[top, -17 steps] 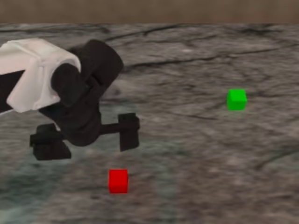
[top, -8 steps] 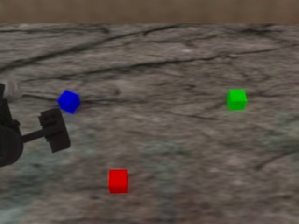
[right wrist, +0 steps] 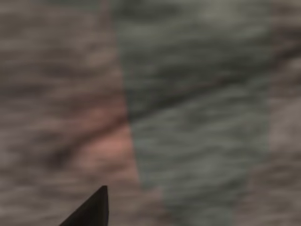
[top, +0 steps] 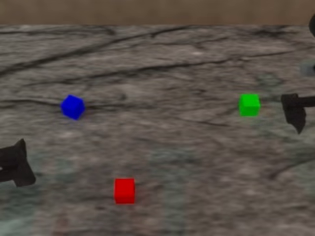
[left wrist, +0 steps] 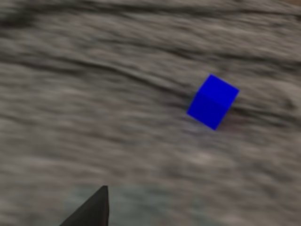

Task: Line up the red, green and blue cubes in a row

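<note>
The blue cube (top: 72, 106) rests on the table at the left, turned a little askew; the left wrist view also shows the blue cube (left wrist: 213, 101) lying free. The green cube (top: 249, 104) sits at the right, about level with the blue one. The red cube (top: 124, 190) lies nearer the front, left of centre. My left gripper (top: 7, 169) is at the left edge, below and left of the blue cube, open and holding nothing, with one finger (left wrist: 94, 209) showing. My right gripper (top: 307, 105) comes in at the right edge beside the green cube, open and holding nothing.
The table (top: 172, 147) is a grey marbled surface. A brown strip (top: 157, 12) runs along its far edge. The right wrist view shows only tabletop and one dark finger (right wrist: 94, 209).
My left arm has pulled back to the left edge, leaving the blue cube where it was set down. My right gripper has come into view at the right edge.
</note>
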Controlling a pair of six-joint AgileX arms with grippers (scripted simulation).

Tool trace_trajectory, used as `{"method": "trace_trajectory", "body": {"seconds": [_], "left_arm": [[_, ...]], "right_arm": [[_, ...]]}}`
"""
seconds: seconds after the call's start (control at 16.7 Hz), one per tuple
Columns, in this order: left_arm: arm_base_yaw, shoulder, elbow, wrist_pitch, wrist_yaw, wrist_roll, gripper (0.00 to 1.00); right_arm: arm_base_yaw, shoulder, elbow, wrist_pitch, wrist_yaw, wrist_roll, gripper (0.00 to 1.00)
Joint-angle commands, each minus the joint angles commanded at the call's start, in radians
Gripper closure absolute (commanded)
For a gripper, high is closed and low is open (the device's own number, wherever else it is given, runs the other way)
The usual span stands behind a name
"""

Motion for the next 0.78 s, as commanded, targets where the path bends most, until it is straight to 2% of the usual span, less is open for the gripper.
{"method": "trace_trajectory", "body": {"seconds": [0.24, 0.48, 0.78], "left_arm": [[0.075, -0.206, -0.137, 0.132, 0.012, 0.134, 0.0], [0.124, -0.355, -0.216, 0.237, 0.024, 0.244, 0.0], [0.147, -0.448, -0.254, 0.302, 0.032, 0.315, 0.0]], "right_arm": [[0.044, 0.31, 0.351, -0.139, -0.032, 0.037, 0.0], [0.081, 0.51, 0.653, -0.199, -0.077, 0.068, 0.0], [0.107, 0.609, 0.84, -0.21, -0.119, 0.089, 0.0]]}}
